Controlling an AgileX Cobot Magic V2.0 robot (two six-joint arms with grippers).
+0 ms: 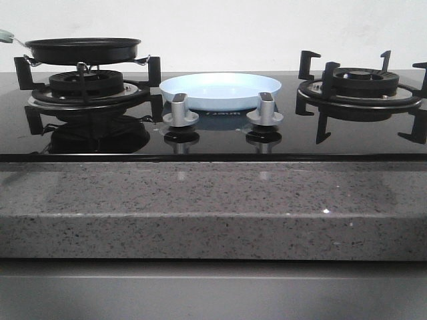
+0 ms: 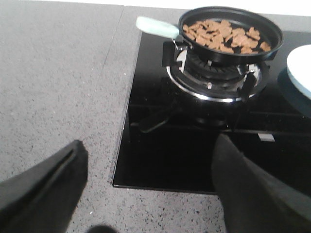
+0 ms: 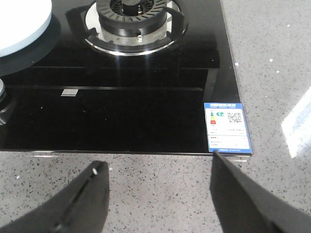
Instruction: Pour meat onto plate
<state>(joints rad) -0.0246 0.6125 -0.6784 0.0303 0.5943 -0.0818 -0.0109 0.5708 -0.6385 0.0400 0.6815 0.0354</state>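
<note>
The meat is a loose layer of tan-brown pieces inside a black frying pan with a pale-green handle. The pan sits on the left burner; in the front view I see only the pan's side. The pale-blue plate rests on the glass hob between the burners, behind the two knobs; its edge also shows in the left wrist view and the right wrist view. My left gripper is open and empty over the hob's front left corner. My right gripper is open and empty over the counter.
Two silver knobs stand in front of the plate. The right burner is bare and also shows in the right wrist view. A blue-and-white label sits at the hob's front right corner. Speckled grey counter surrounds the hob.
</note>
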